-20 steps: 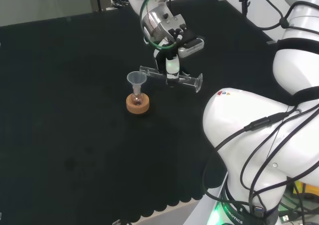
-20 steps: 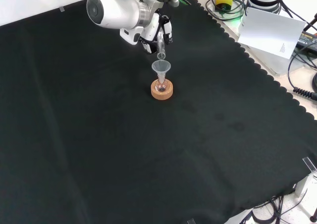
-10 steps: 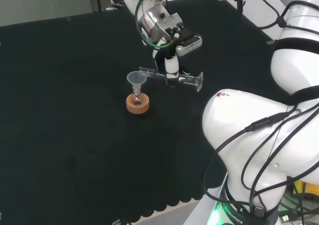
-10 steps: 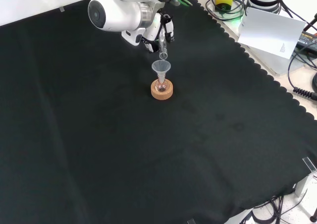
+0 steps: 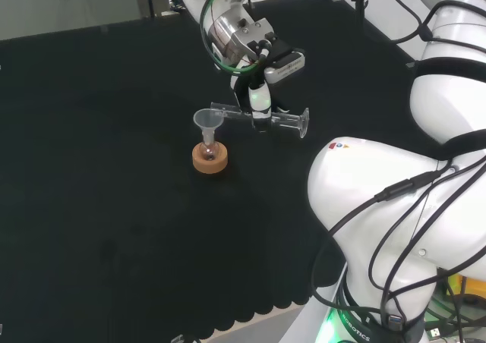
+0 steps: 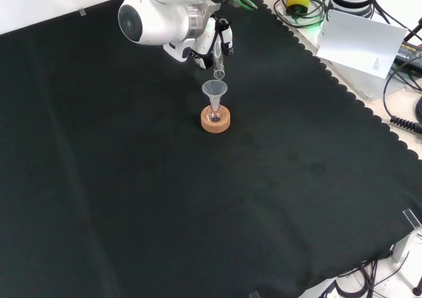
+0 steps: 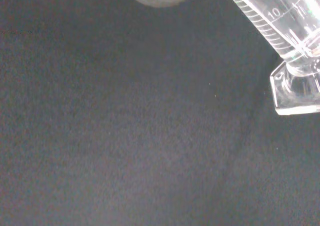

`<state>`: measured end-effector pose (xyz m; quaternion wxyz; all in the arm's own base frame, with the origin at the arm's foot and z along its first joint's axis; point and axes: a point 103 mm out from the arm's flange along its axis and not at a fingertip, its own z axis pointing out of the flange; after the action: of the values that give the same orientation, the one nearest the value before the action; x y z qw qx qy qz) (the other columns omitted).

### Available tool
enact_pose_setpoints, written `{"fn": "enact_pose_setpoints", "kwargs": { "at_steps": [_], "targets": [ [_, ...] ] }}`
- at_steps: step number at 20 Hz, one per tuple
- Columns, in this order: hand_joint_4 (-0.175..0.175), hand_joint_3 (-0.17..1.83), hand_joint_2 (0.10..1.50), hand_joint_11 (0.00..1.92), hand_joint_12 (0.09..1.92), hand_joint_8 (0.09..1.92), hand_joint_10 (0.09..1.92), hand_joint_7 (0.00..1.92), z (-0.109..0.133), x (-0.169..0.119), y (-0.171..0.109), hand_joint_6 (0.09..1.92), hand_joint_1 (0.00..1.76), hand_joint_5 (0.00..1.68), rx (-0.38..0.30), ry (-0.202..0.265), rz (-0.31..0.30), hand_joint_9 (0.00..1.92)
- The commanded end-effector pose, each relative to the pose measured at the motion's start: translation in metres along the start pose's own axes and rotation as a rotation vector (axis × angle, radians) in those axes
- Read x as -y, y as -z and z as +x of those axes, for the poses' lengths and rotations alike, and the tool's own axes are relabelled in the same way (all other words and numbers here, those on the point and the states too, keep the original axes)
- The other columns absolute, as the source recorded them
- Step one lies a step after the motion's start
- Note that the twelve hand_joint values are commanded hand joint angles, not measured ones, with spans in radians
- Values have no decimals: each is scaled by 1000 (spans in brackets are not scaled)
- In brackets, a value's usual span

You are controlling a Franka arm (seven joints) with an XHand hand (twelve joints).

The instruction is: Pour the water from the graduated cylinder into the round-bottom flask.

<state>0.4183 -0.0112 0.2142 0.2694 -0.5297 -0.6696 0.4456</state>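
1. Holding the graduated cylinder (image 5: 262, 118), the hand (image 5: 260, 99) sits in the upper middle of the head view, its fingers curled round the middle of the clear tube.
2. In the head view the cylinder lies almost level, its mouth at the left over the rim of the funnel (image 5: 207, 121) and its foot out to the right.
3. That clear funnel stands with its stem in the neck of the round-bottom flask (image 5: 209, 146), which is small and hard to make out.
4. The flask rests in a cork ring (image 5: 209, 158) on the black cloth (image 5: 91, 168), left of centre in the head view.
5. From the front view the hand (image 6: 223, 39) shows at upper centre beside a big white link, with the cylinder (image 6: 217, 62) reaching down to just above the funnel (image 6: 214, 89), and the cork ring (image 6: 215, 120) directly below.
6. Close up in the wrist view, the cylinder's (image 7: 280, 26) printed scale and flat foot fill the upper right corner over bare cloth (image 7: 125, 136).
7. Whether water is running I cannot tell.
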Motion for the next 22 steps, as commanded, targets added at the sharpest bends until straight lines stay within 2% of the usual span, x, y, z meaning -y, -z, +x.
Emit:
{"fn": "enact_pose_setpoints", "kwargs": {
  "at_steps": [1, 10, 22],
  "targets": [
    [-175, 0, 1124, 1268, 750, 1035, 87, 979, 4, 1, 0, 1041, 1255, 945, 10, -11, 41, 1445],
    [-175, 0, 1124, 1270, 749, 1036, 87, 979, 16, 1, 7, 1042, 1255, 945, 28, -25, 84, 1449],
    [-175, 0, 1124, 1276, 748, 1037, 87, 979, 14, 2, 10, 1043, 1255, 944, 44, -54, 114, 1454]
  ]
}}
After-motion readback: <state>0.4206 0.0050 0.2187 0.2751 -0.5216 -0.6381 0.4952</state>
